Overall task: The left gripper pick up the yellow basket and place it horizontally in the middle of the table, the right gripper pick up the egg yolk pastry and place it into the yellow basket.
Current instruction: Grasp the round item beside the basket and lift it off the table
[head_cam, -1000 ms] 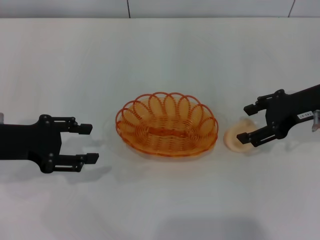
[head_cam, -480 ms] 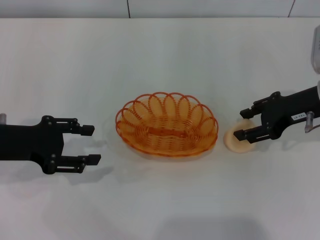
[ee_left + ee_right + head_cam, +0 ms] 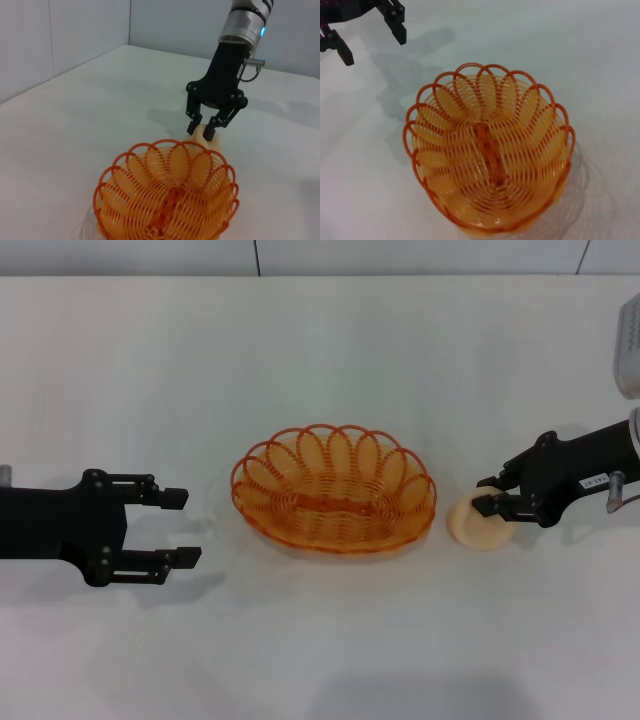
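While the basket (image 3: 334, 490) sits upright in the middle of the counter (image 3: 320, 360), the pastry (image 3: 478, 525) lies on the counter just beside its right end, toward the right edge. The right gripper (image 3: 491, 496) is down over the pastry, its fingers straddling the top, one on each side; whether they press it cannot be told. Well apart from the basket, near the left edge, the left gripper (image 3: 178, 527) hovers with fingers spread, grasping nothing.
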